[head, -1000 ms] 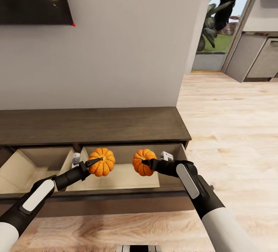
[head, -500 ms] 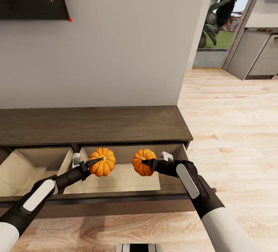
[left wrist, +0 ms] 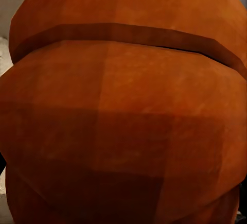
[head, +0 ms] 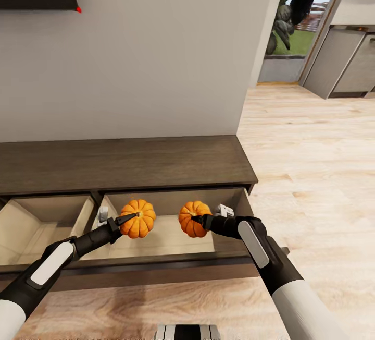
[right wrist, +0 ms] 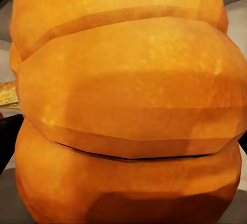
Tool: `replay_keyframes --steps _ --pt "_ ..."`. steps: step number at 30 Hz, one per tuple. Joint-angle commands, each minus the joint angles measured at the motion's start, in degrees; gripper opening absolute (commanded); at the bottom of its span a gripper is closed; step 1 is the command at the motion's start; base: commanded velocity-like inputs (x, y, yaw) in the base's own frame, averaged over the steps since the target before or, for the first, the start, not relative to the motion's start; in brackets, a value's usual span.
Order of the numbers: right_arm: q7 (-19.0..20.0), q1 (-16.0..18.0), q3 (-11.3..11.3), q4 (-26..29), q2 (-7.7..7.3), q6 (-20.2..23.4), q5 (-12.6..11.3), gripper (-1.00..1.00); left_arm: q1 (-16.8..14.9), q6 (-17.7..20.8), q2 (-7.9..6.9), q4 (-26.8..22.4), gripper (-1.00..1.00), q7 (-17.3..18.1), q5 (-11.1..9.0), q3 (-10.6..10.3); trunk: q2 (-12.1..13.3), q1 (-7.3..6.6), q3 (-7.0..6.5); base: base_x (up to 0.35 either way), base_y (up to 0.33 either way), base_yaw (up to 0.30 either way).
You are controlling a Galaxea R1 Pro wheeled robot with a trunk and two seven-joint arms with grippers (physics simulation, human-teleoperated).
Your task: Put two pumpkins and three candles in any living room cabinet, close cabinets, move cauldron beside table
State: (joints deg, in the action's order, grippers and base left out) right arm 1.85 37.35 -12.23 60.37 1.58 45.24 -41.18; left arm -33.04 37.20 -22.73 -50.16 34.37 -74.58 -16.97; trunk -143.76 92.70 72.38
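- Since a second ago the whole head view has slid: the TV corner has shifted toward the upper left and the console has moved up a little, which reads as the camera moving in. Both arms sit at the same spots in the lower half as before.
- The left gripper (head: 126, 219) is clamped on the left pumpkin (head: 139, 218), and the right gripper (head: 200, 220) is clamped on the right pumpkin (head: 192, 218); both pumpkins hang over the open drawer (head: 166, 238) at lower centre.
- My judgement: the approach is still under way; lowering and releasing into the drawer comes after that.
- The cabinet (head: 125, 162) is dark, matte, grained wood, and its drawer interiors are smooth pale tan.
- The pumpkins are squat, ribbed and faceted, with deep grooves that could let a finger slip; the left wrist view's pumpkin (left wrist: 123, 121) looks darker than the right's (right wrist: 128, 110).
- A second drawer (head: 36, 225) stands open at lower left.
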Motion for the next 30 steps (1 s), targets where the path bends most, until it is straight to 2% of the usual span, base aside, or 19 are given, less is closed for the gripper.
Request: replay_keyframes --steps 1,4,8,13,18,30 --pt "0.00 0.01 0.01 0.01 0.00 -0.07 -0.12 -1.00 -0.01 0.06 0.00 0.03 -1.00 0.01 -0.19 0.01 -0.02 0.02 0.23 0.000 0.000 0.000" --pt "0.00 0.01 0.01 0.01 0.04 -0.08 -0.12 -1.00 -0.01 0.06 0.04 0.13 -1.00 0.00 -0.21 0.01 -0.06 0.10 0.89 0.000 0.000 0.000" --pt "0.00 0.01 0.01 0.01 0.09 -0.15 -0.11 -1.00 -0.01 -0.02 -0.20 0.18 -1.00 0.08 -0.29 0.18 -0.06 0.10 0.89 0.056 0.000 0.000" --pt "-0.08 0.01 0.01 -0.20 0.09 -0.15 -0.10 -1.00 -0.01 -0.03 -0.13 0.15 -1.00 0.08 -0.39 0.17 -0.06 0.10 0.89 0.296 0.000 0.000" --pt "-0.09 0.01 0.01 -0.25 0.09 -0.15 -0.06 -1.00 -0.01 -0.03 -0.13 0.15 -1.00 0.08 -0.39 0.15 -0.06 0.10 0.89 0.060 0.000 0.000" --pt "-0.12 0.01 -0.03 -0.33 0.09 -0.19 -0.04 -1.00 -0.01 0.03 -0.12 0.34 -1.00 -0.11 -0.30 0.16 -0.22 0.41 3.55 0.001 0.000 0.000"
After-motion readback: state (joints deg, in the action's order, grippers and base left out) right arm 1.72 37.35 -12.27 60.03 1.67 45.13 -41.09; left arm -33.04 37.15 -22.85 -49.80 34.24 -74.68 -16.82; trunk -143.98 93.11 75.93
